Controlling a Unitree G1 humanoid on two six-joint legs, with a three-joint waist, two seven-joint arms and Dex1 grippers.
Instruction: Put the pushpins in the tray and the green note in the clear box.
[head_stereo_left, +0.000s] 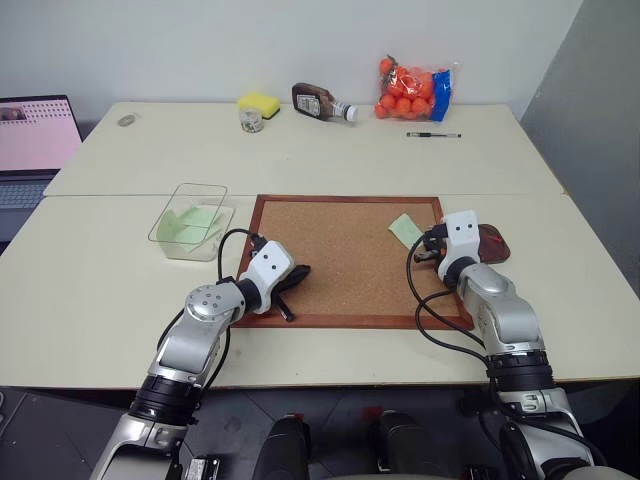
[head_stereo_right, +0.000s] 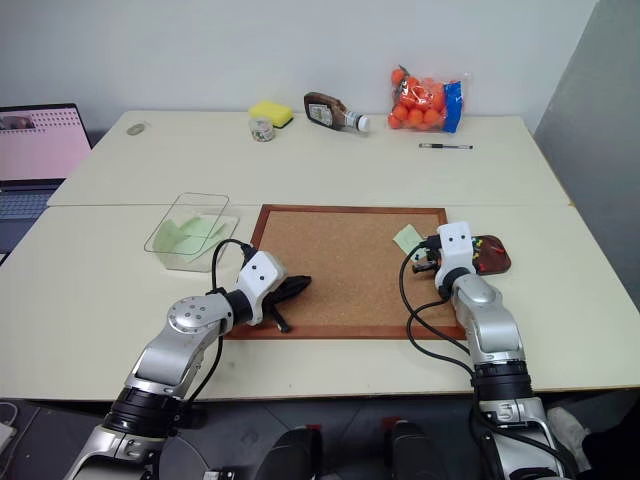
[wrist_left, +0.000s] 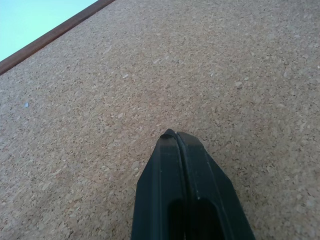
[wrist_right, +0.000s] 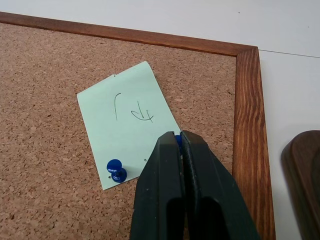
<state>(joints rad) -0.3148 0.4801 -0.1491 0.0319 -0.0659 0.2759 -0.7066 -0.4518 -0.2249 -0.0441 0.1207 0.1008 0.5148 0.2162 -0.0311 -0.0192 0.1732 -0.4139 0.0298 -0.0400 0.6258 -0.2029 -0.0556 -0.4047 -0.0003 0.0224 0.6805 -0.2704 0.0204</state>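
A pale green note (wrist_right: 125, 125) with pen marks lies on the cork board (head_stereo_left: 340, 240) near its far right corner. A blue pushpin (wrist_right: 116, 170) pins one corner of the note. My right gripper (wrist_right: 177, 136) rests on the note's other near corner, shut, with a blue pushpin head showing between its tips. The dark brown tray (head_stereo_left: 492, 243) sits just right of the board's frame, with small coloured specks inside. The clear box (head_stereo_left: 192, 222) stands left of the board and has green paper in it. My left gripper (head_stereo_left: 298, 275) is shut and empty over the board's near left part.
At the back of the table lie a yellow sponge (head_stereo_left: 259, 103), a small jar (head_stereo_left: 251, 120), a brown sauce bottle (head_stereo_left: 322, 102), a bag of oranges (head_stereo_left: 412, 90) and a pen (head_stereo_left: 433, 134). A laptop (head_stereo_left: 35, 140) stands at the far left.
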